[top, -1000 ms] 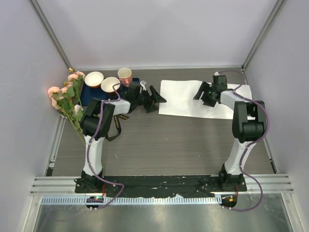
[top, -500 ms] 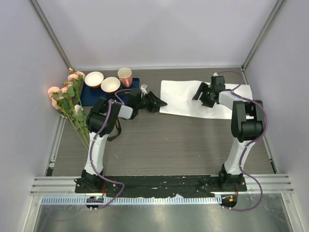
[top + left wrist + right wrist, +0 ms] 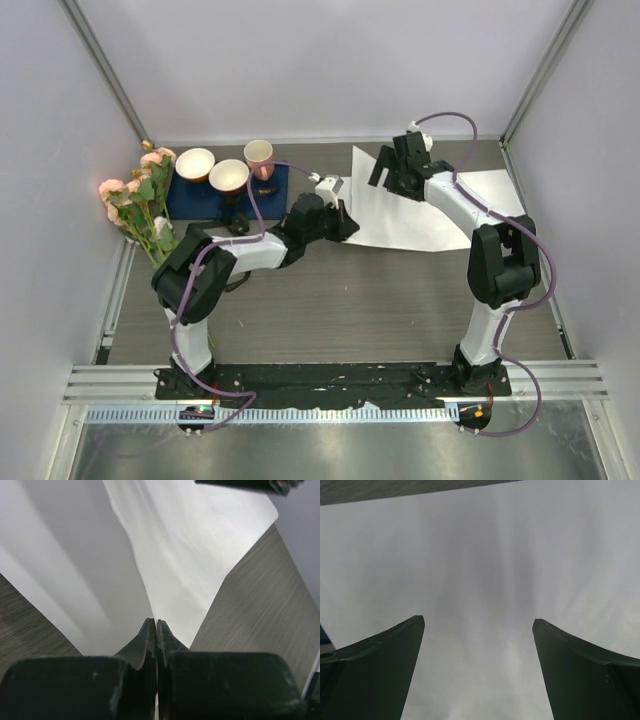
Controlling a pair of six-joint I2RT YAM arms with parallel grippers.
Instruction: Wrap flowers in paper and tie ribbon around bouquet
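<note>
The white paper lies at the back right of the table, its left part raised. My left gripper is at the paper's near left edge, jaws pressed together on the thin paper sheet. My right gripper hangs open over the paper's far left corner, and plain paper fills the space between its fingers. The flowers, pale pink roses on long green stems, lean against the left wall. A short piece of the black ribbon shows beside the left arm; more of it shows on the blue mat behind the arm.
A dark blue mat at the back left carries two cream bowls and a pink cup. Grey walls close in the table at the back and on both sides.
My left gripper reached right to the paper's edge and shut on it. My right gripper opened wider and moved back and left. The paper's left side has shifted and lifted.
</note>
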